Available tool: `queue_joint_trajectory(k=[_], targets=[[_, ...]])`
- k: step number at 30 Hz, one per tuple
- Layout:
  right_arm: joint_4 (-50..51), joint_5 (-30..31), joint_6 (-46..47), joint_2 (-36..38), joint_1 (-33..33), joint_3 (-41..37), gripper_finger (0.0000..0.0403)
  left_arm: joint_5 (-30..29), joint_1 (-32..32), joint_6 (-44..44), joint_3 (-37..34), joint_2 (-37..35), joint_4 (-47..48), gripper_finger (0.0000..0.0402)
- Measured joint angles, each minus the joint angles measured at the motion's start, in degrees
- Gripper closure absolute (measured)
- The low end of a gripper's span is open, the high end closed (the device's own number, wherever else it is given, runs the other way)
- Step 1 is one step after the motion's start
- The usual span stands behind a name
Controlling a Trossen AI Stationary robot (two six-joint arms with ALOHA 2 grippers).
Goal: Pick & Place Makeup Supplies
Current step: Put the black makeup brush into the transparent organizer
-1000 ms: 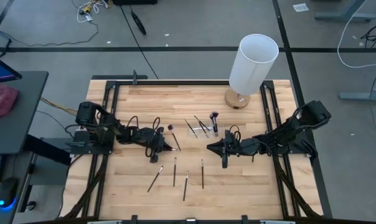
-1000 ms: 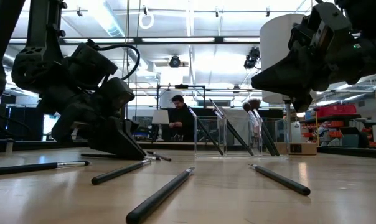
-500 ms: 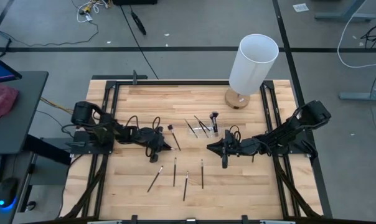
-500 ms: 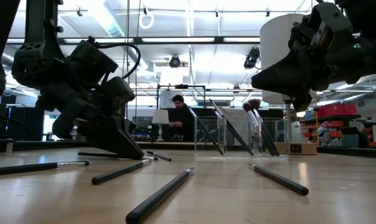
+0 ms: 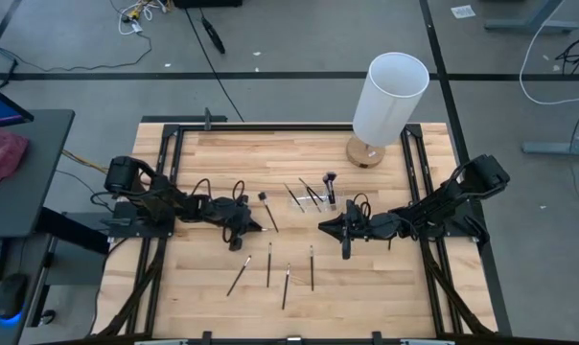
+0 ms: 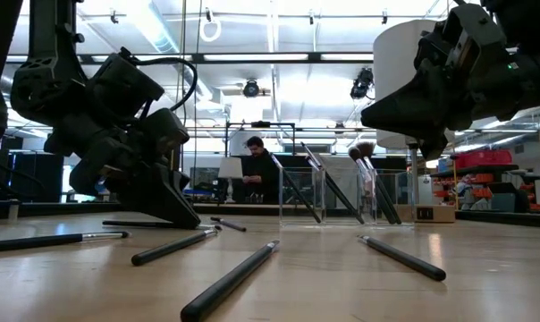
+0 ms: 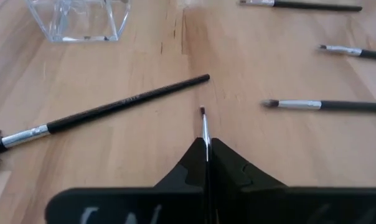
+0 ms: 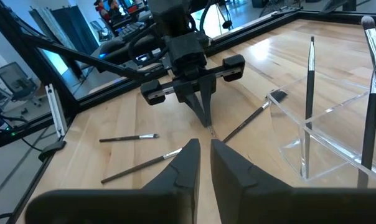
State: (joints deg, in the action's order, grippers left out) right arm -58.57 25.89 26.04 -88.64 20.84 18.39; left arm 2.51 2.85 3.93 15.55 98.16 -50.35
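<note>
Thin dark-handled makeup brush with tiny dark tip [image 7: 204, 127] pinched between closed fingers of left tool [image 5: 259, 228], tip low over light wooden table [image 5: 213, 163]. Longer black brush with silver ferrule [image 7: 101, 112] lies just beside. 4 slim dark brushes [image 5: 269, 264] lie loose on table nearer front edge. More brushes stand in small clear plastic holder [image 5: 313, 199]. Right tool [image 5: 324, 226] hovers near holder, fingers slightly apart, holding nothing.
</note>
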Motion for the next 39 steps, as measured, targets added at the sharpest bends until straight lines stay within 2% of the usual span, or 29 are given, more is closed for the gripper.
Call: queue_joint_trajectory(k=[8, 15, 18, 23, 26, 29, 33, 39], targets=[[-0.02, 0.00, -0.02, 0.00, 0.00, 0.00, 0.0360, 0.04, 0.00, 0.35, 0.17, -0.08, -3.24, 0.0401], [-0.02, 0.00, -0.03, 0.00, -0.01, 0.00, 0.0360, 2.54, 0.00, -0.41, 0.15, -0.22, -3.23, 0.0379], [0.00, 0.00, -0.04, 0.00, -0.02, 0.00, 0.0360, 3.34, -0.45, -2.19, -0.35, -1.22, -3.27, 0.0350], [0.20, 0.00, -0.03, 0.00, -0.01, 0.00, 0.0360, 3.14, -3.23, -3.32, -1.93, -5.68, -2.62, 0.0275], [0.24, 0.00, -0.02, 0.00, -0.02, 0.00, 0.0360, 2.70, -6.19, -4.72, -3.09, -8.66, 2.71, 0.0229], [0.26, 0.00, -0.02, 0.00, -0.01, 0.00, 0.0360, 2.65, -9.10, -7.77, -3.83, -9.64, 6.83, 0.0205], [0.28, 0.00, -0.02, 0.00, -0.03, 0.00, 0.0360, 2.88, -12.11, -11.89, -4.22, -9.03, 6.22, 0.0207], [0.31, 0.00, -0.02, 0.00, -0.02, 0.00, 0.0360, 8.55, -15.04, -12.27, -4.19, -5.00, 3.90, 0.0221]])
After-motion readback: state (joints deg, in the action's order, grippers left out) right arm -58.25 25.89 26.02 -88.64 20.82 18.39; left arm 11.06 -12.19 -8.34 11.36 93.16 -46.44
